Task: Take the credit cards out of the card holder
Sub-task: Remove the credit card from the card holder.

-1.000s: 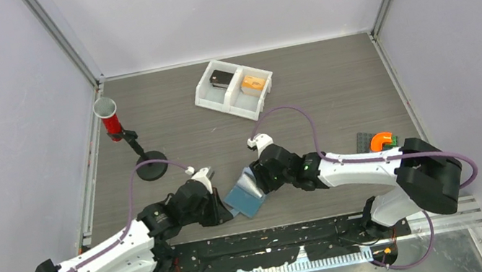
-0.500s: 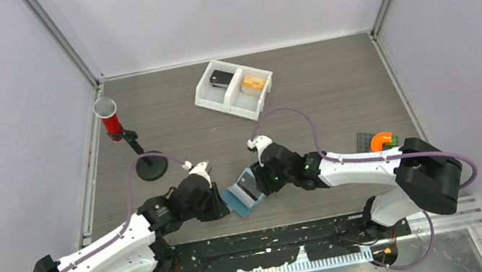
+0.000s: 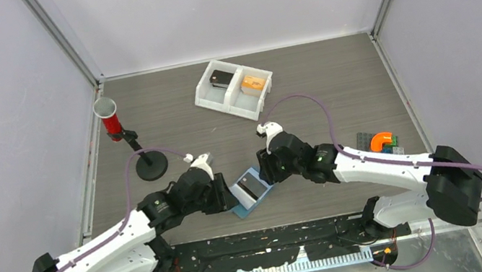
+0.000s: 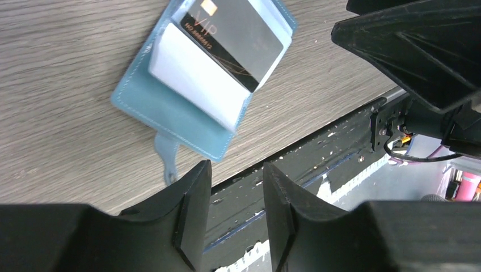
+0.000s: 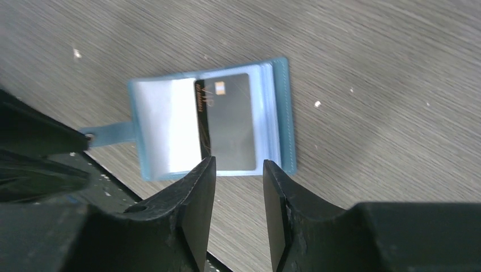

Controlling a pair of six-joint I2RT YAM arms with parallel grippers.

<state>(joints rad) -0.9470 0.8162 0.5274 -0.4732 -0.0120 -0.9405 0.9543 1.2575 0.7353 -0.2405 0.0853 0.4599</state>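
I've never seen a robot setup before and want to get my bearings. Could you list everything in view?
card holder: one, light blue, lying open on the table's near side
credit card: one showing, dark grey, in the open holder
tray: one, white, two compartments, far middle
dark item: one, tray's left compartment
orange item: one, tray's right compartment
cup: one, red, on a black stand, far left
blocks: orange and green, right side
table: grey wood-grain
left gripper: black, open
right gripper: black, open, over the holder

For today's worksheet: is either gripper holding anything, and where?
Nothing: the left gripper and right gripper stand open, empty; the card holder lies free.
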